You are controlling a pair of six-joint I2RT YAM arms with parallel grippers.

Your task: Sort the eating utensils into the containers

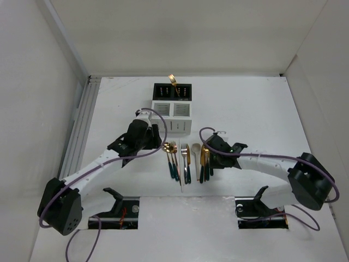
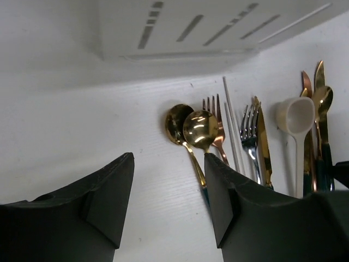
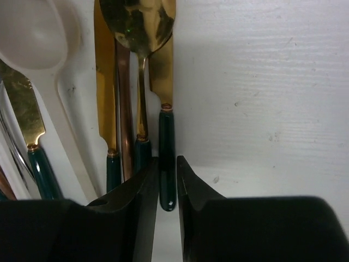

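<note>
The front container is white with grey slots; the rear container is black, and the upright fork in it is gold. On the white table, the round spoons are shiny gold, the knife is gold with a dark teal handle, the scoop spoon is cream, the middle fork is silver, and the copper fork is pinkish.

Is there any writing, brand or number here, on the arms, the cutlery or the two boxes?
None can be read.
The white container, the black container, the utensils, the left arm and the right arm show no lettering.
A red speck by the left arm's base is too small to tell.
</note>
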